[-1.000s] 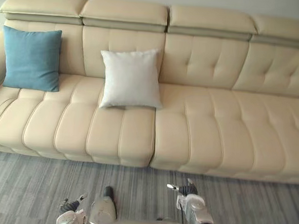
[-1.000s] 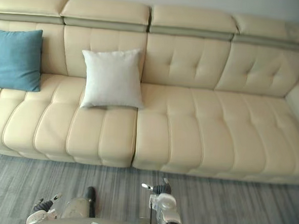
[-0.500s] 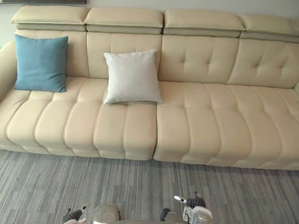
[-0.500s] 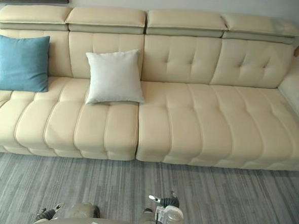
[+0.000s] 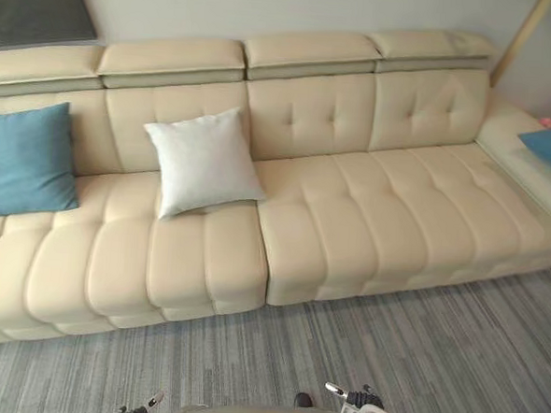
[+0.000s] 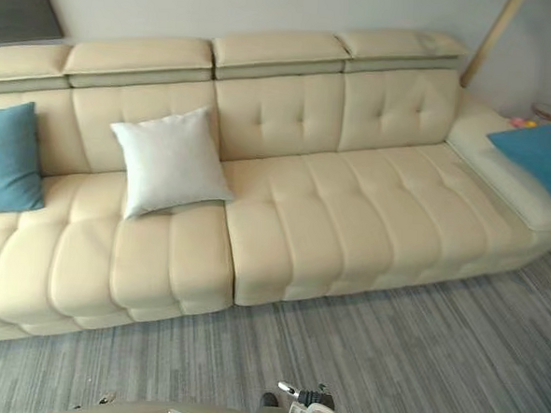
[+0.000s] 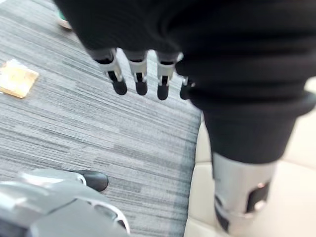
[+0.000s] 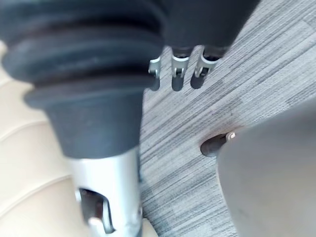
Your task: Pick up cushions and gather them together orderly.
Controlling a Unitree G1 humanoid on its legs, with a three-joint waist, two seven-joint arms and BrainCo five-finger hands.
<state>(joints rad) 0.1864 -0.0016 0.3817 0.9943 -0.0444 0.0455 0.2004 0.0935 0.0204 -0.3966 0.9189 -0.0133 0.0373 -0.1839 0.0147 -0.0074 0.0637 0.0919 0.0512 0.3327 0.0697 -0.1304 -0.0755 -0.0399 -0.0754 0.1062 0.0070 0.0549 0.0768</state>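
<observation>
You're facing a long cream sofa (image 5: pixel 368 222) on a grey carpeted floor (image 5: pixel 435 347). One blue cushion (image 5: pixel 21 158) leans on the backrest at the sofa's left end. A white cushion (image 5: pixel 201 162) stands tilted against the backrest left of the middle, well apart from it. A second blue cushion (image 6: pixel 541 153) lies at the sofa's far right end. Your left hand (image 7: pixel 138 74) and right hand (image 8: pixel 177 69) hang low over the floor, fingers released, holding nothing.
</observation>
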